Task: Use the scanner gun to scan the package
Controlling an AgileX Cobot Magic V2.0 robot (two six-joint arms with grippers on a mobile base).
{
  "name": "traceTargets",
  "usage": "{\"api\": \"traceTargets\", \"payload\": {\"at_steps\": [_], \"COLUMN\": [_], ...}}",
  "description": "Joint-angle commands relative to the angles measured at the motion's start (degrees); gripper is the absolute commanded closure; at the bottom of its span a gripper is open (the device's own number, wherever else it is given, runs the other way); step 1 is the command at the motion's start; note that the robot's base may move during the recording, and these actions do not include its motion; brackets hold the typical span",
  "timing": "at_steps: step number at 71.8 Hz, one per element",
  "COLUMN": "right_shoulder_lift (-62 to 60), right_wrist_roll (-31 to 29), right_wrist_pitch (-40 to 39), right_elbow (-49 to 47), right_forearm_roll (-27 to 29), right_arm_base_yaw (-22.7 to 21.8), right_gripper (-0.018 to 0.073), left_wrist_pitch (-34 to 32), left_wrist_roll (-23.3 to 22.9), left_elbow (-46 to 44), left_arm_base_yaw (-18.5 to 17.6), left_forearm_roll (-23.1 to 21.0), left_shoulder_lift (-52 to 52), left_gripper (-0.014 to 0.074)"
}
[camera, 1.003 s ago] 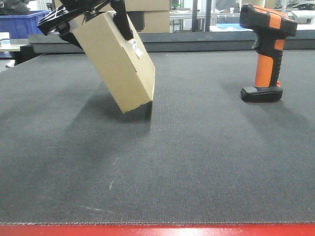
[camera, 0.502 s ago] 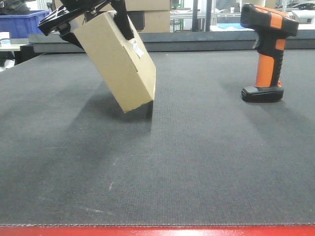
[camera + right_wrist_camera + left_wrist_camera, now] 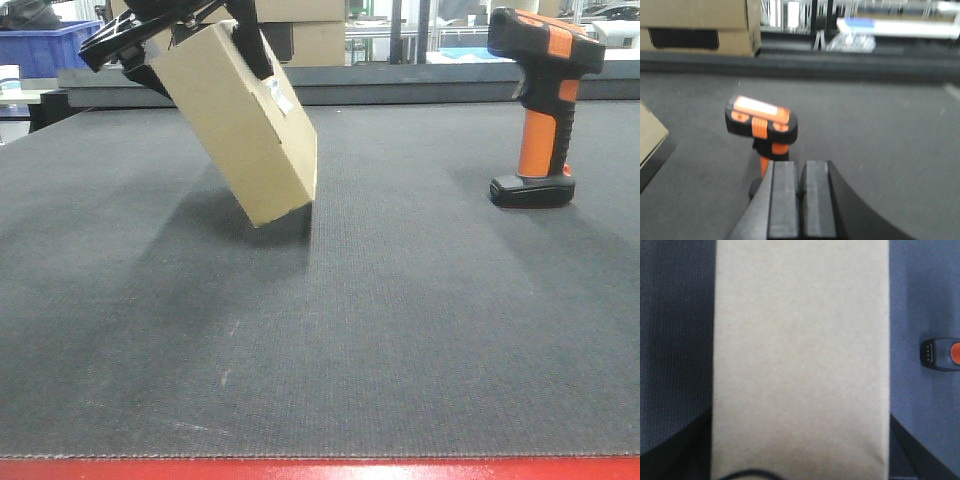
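- The left gripper (image 3: pixel 195 55) clamps its jaws on the package (image 3: pixel 235 130), tilted over the desk (image 3: pixel 400 330), white label (image 3: pixel 278 98) apparently angled for scanning.
- The right gripper (image 3: pixel 801 167), jaws together, is on the near side of the upright scanner gun (image 3: pixel 545 110), not gripping it.

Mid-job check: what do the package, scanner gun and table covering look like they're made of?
The package: tan cardboard, matte, crisp folded edges. The scanner gun: probably hard moulded plastic, black and orange, slight sheen; its handle may be rubberised. The table covering: dark grey matte mat, fine woven-looking grid; fabric or textured rubber, unclear.
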Motion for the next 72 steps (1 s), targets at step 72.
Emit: {"api": "traceTargets", "payload": {"at_steps": [72], "right_shoulder_lift": [48.96], "right_wrist_roll": [2.93], "right_wrist_pitch": [-51.43], "right_elbow": [-1.1], "right_forearm_roll": [17.35], "right_arm_base_yaw": [13.29], "right_gripper": [0.0727], "left_wrist_pitch": [0.62], "left_wrist_roll": [-0.38], "left_elbow": [-0.26], "left_arm_base_yaw": [-0.34], "left_forearm_roll": [-1.24], "left_shoulder_lift": [-0.6], "left_gripper": [0.0708]}}
